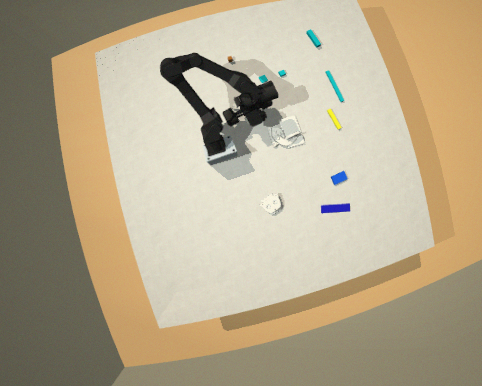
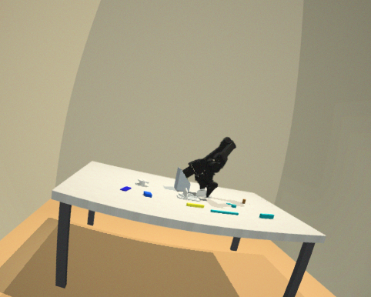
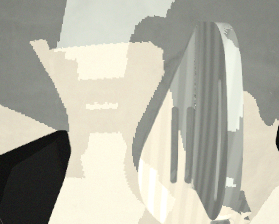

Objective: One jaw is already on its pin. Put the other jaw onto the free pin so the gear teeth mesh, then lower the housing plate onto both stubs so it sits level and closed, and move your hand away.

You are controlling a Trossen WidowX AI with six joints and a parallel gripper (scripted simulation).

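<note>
My gripper [image 1: 242,116] [image 2: 205,191] [image 3: 178,137] is open and low over the table, just beside the pale base assembly [image 1: 299,143] [image 2: 189,198]. In the wrist view a loose white jaw [image 3: 206,100] with a ribbed, slotted surface lies between the spread fingers, touching neither; the arm hides it in the top view. On the assembly are a curved white jaw [image 1: 279,134] and a raised pale block [image 1: 290,127]. The pins and gear teeth are too small to make out. A white piece with two holes, seemingly the housing plate [image 1: 272,204] [image 2: 142,182], lies apart.
A yellow bar [image 1: 334,119] [image 2: 195,205], a long teal bar [image 1: 334,86] [image 2: 224,212], a blue block [image 1: 339,178] [image 2: 148,194] and a dark blue bar [image 1: 335,208] [image 2: 125,188] lie beyond the assembly. Small teal blocks and an orange block [image 1: 230,59] [image 2: 244,201] lie near the arm.
</note>
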